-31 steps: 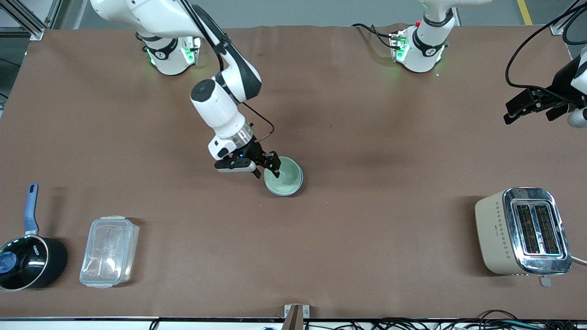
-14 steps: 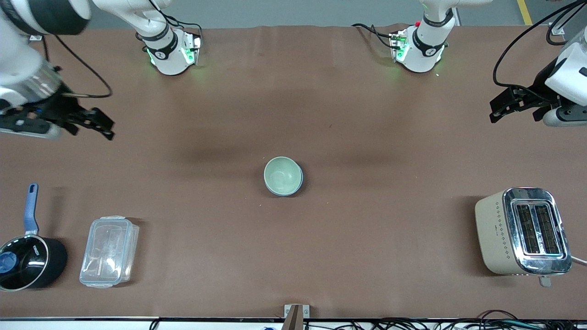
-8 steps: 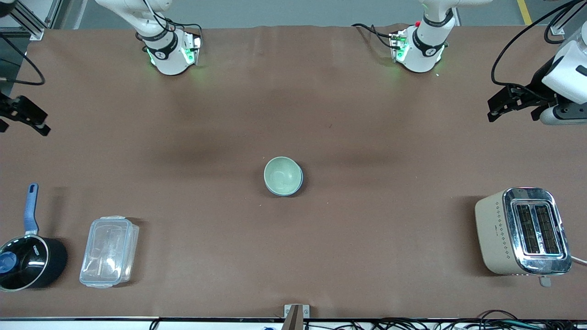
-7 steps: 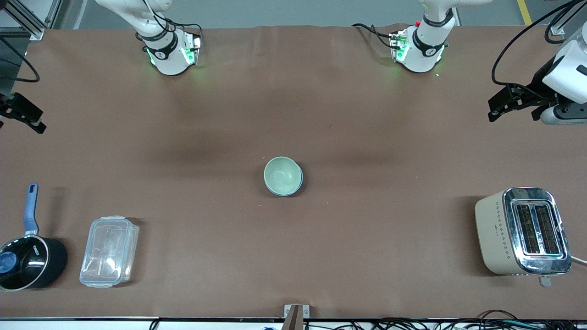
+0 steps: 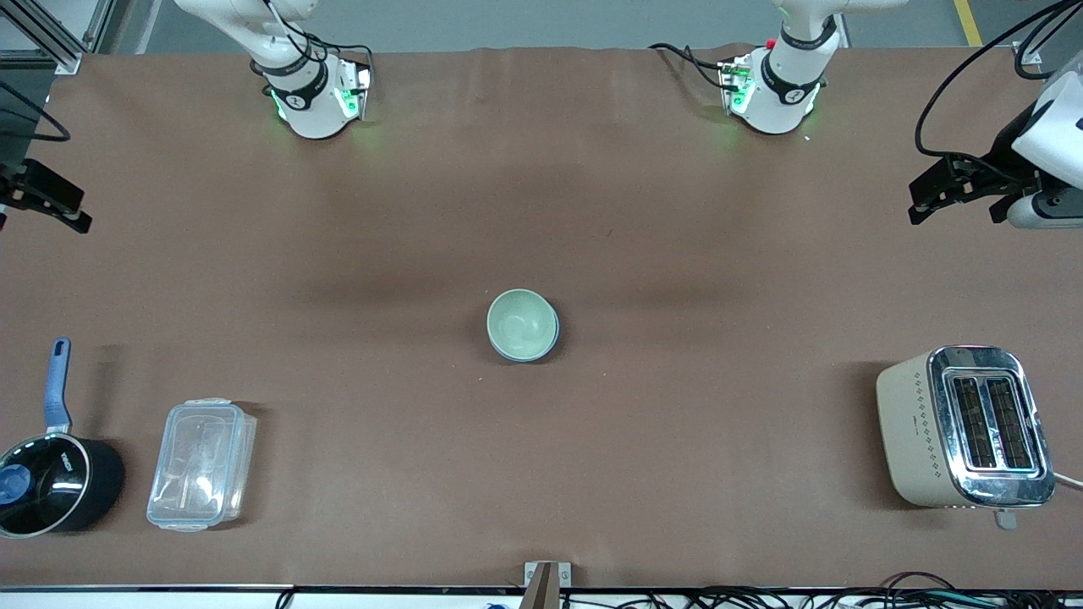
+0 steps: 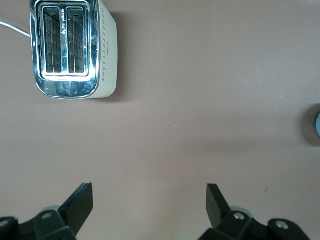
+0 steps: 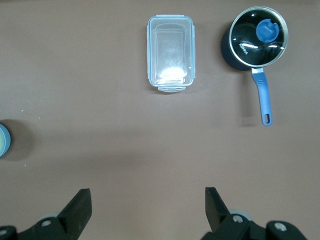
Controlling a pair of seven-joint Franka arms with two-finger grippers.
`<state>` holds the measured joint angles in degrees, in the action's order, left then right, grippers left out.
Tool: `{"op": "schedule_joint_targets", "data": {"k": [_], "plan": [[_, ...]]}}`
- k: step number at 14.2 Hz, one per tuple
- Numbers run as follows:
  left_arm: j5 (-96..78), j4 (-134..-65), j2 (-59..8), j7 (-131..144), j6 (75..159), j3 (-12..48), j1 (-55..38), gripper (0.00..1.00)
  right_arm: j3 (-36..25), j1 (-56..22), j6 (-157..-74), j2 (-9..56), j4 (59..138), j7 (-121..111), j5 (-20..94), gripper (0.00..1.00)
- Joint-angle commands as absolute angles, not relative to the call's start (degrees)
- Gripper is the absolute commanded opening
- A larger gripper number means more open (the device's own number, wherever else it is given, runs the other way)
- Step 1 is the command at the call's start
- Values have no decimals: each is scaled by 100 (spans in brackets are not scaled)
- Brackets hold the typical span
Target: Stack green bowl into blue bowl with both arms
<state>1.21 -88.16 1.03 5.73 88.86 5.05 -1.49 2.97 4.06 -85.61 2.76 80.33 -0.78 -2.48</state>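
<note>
The round, shiny pale-green bowl (image 5: 522,323) sits inside the light-blue bowl (image 5: 552,340) mid-desk — both arms wait. Left end effector (image 6: 150,202) and right end effector (image 7: 147,206) hang wide apart, empty.

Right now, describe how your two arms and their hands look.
Both arms are white with black joint bands and green lights glowing at the bases. Loose black cables run along them. The left hand and right hand are black, with two flat, wedge-shaped fingers each.
</note>
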Motion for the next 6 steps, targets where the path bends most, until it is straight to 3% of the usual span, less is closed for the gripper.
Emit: {"op": "schedule_joint_targets", "data": {"k": [1,6], "plan": [[185,-8754,106,466,8851,510,-132,100,316,387,-8613,316,8033,-18,-334,100],[149,-8754,35,466,8851,510,-141,100,325,334,-8675,264,8288,288,-290,99]]}}
